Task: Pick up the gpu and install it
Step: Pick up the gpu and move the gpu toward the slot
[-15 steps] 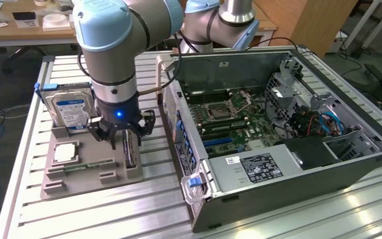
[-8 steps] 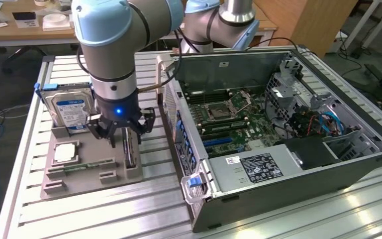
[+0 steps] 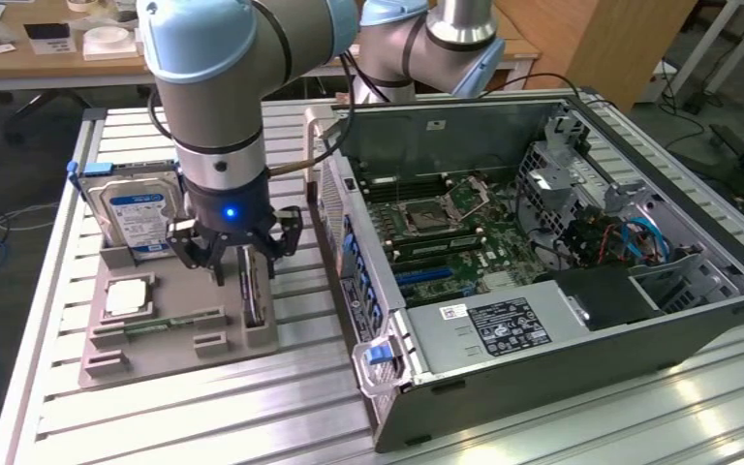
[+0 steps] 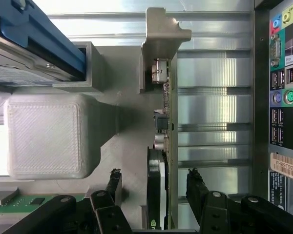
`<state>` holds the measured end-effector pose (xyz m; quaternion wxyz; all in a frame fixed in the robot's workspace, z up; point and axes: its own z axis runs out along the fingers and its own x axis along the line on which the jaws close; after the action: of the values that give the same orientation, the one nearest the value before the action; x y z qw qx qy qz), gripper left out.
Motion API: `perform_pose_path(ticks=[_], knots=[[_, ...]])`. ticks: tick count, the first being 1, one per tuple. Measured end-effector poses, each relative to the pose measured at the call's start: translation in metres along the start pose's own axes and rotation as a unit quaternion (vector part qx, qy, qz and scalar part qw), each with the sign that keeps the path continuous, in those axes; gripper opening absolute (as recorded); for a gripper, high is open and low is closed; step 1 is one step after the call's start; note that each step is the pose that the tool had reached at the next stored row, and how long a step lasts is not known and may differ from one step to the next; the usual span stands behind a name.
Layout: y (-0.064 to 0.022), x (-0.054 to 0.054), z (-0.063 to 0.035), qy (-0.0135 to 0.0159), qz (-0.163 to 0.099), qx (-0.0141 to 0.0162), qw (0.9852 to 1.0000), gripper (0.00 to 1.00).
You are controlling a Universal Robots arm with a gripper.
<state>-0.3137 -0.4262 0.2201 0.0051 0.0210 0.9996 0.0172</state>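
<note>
Judged step: pick-up approach, grasp not yet made. Noted claw (image 4: 154,178) spread wide and straddling the gpu (image 4: 162,146), one of the fingers (image 4: 195,185) on either side, apparently touching neither face. Found gpu (image 3: 253,295) standing on edge in a slot of the grey holder (image 3: 152,349) on the table (image 3: 217,426), beside the open PC case (image 3: 541,242). Recorded arm upright, wrist pointing straight down. Reckoned a sound grip calls for pads square on the thin card, clear of the slot walls.

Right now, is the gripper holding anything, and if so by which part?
Nothing is held. The gripper is open, its fingers either side of the gpu, which stands on edge, with a gap showing at both faces.
</note>
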Motion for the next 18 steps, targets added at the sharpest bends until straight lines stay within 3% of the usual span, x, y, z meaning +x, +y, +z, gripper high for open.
perform_pose_path(ticks=[4,8,9,11,12,18], knots=[[-0.0001,-0.0001,0.0000,-0.0002,0.000,0.0050,1.0000,0.65],[-0.0001,0.0000,0.0000,-0.0002,0.000,0.0051,1.0000,0.64],[0.0000,0.0000,0.0000,-0.0002,0.000,0.0051,1.0000,0.57],[0.0000,-0.0001,-0.0001,-0.0001,0.000,0.0051,1.0000,0.57],[0.0000,-0.0001,-0.0001,-0.0002,0.000,0.0051,1.0000,0.50],[0.0048,-0.0001,0.0000,-0.0002,0.000,0.0051,1.0000,0.50]])
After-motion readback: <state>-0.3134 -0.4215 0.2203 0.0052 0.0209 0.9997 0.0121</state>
